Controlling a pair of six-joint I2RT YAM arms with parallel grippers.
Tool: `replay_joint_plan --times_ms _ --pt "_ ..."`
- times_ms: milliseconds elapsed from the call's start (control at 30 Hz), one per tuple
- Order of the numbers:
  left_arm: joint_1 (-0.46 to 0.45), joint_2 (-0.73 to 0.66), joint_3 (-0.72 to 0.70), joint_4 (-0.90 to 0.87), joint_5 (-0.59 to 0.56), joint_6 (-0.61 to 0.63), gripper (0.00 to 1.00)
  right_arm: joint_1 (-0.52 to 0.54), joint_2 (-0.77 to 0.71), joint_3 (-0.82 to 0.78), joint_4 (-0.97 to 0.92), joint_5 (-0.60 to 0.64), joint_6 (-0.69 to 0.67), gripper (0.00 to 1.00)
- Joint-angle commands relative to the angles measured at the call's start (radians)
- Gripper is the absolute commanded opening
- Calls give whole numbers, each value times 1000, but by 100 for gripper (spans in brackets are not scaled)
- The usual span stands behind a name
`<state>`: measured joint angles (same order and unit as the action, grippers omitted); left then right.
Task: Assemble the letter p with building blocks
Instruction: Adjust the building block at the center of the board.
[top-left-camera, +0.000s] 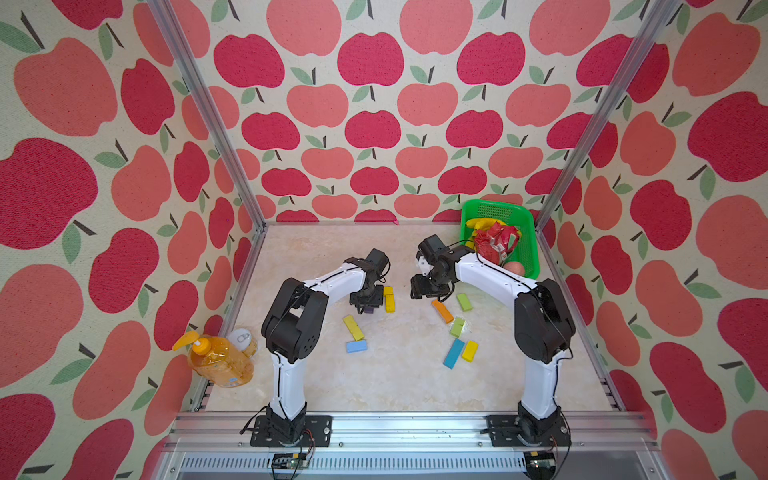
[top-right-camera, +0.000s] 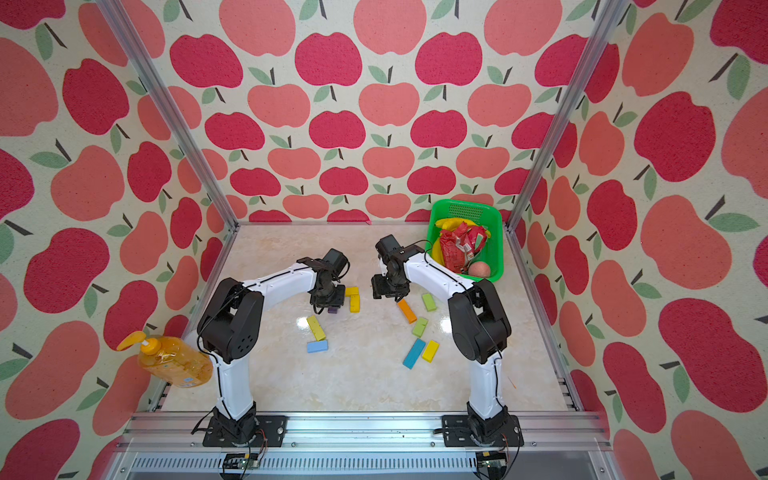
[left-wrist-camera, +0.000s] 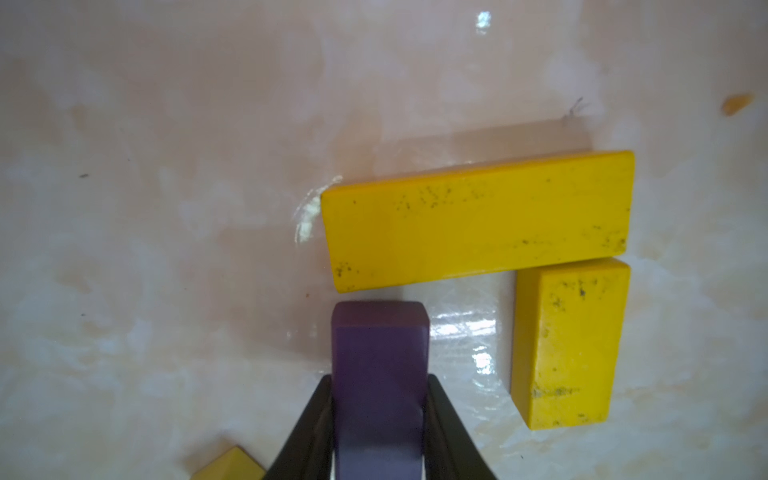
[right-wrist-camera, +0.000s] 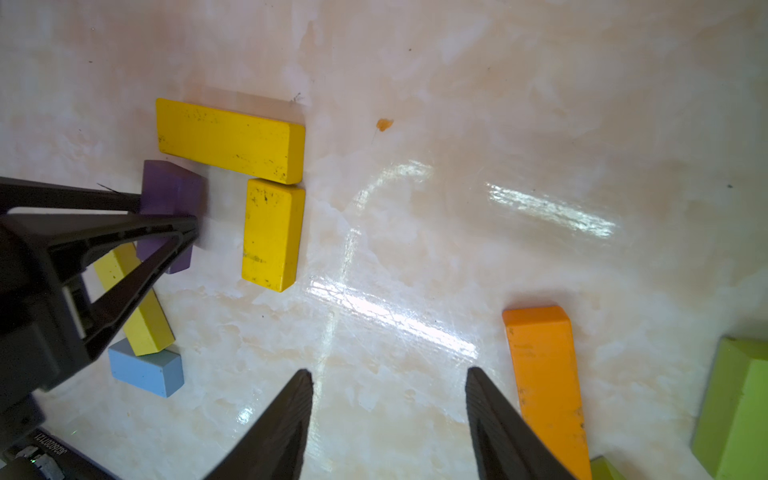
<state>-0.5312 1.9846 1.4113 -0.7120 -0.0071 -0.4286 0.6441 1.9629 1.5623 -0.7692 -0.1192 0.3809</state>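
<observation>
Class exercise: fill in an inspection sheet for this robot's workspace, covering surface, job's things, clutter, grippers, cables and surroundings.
Surface: glossy marble-look tabletop, small orange speck.
Job's things: long yellow block and short yellow block butted in an L; purple block held near them; other blocks scattered.
Clutter: green basket, soap bottle, can.
Grippers: left gripper shut on purple block; right gripper open, empty.
Cables: black cables along arms, none on blocks.
Surroundings: apple-print walls, aluminium frame.

Robot test cell: silver aluminium frame posts (top-left-camera: 208, 112), apple-print fabric walls (top-left-camera: 374, 124), glossy marble-look tabletop (top-left-camera: 395, 382), two white-and-black robot arms (top-left-camera: 286, 386) bolted to a metal rail (top-left-camera: 415, 428).
</observation>
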Motion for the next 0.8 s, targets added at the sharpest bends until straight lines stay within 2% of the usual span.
replay_joint_plan --times_ms 0,567,767 --pt "-7 32 39 -60 13 -4 30 -12 -47 -21 13 -23 -24 62" --pt "-4 66 90 -90 34 -35 30 -35 -48 -38 17 -48 -42 62" --pt "-2 74 104 -103 36 -51 35 -45 -47 -41 11 -54 -48 62"
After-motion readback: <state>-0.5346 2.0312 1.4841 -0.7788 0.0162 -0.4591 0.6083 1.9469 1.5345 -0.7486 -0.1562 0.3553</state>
